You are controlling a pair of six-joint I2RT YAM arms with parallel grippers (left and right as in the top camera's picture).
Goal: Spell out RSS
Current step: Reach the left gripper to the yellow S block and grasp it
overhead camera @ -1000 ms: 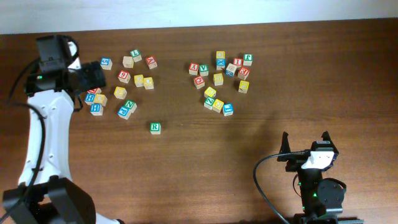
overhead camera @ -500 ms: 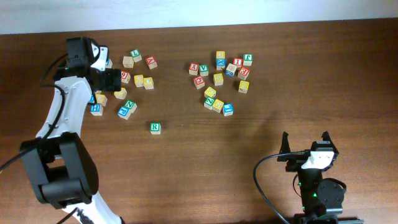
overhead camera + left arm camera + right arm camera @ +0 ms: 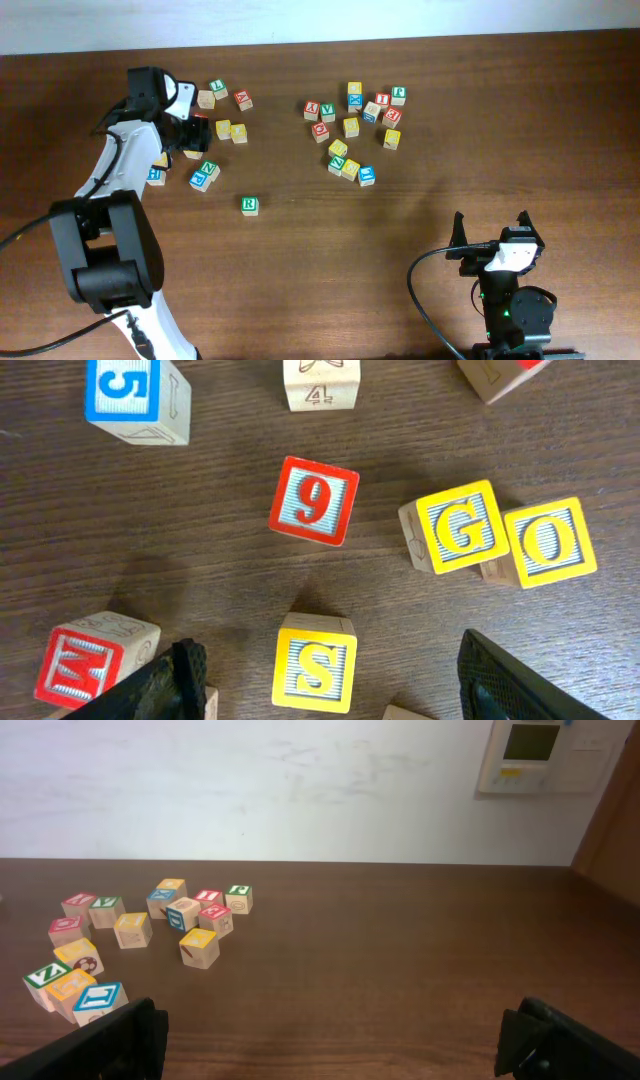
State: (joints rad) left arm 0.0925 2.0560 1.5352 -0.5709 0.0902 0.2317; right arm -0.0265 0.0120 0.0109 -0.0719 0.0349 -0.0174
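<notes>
Right arm (image 3: 515, 305) is folded at the near edge of the desk (image 3: 420, 80), 5 o'clock in overhead. Right end effector (image 3: 492, 230) is wide with nothing between the fingers, and its wrist cam looks level across the desk.

R cube (image 3: 249, 205) sits alone mid-desk, green face up, at 5 o'clock from the left cluster (image 3: 223, 129), well apart from both arms.

Left arm (image 3: 112, 185) reaches from the near-left corner out to 10 o'clock, wrist bent down over the left cluster. Left end effector (image 3: 330, 660) is wide and straddles the S cube (image 3: 315, 670), yellow face up. There is a gap on each side, so the fingers aren't touching it.

From S:
- red cube (image 3: 85, 665) at 9 o'clock, just beside a finger
- 9 cube (image 3: 314, 501) at 12
- G cube (image 3: 462, 528) and O cube (image 3: 548, 542) side by side at 2

Second S: can't tell. The yellow cubes in the right cluster (image 3: 351, 127) are too small to read.
</notes>
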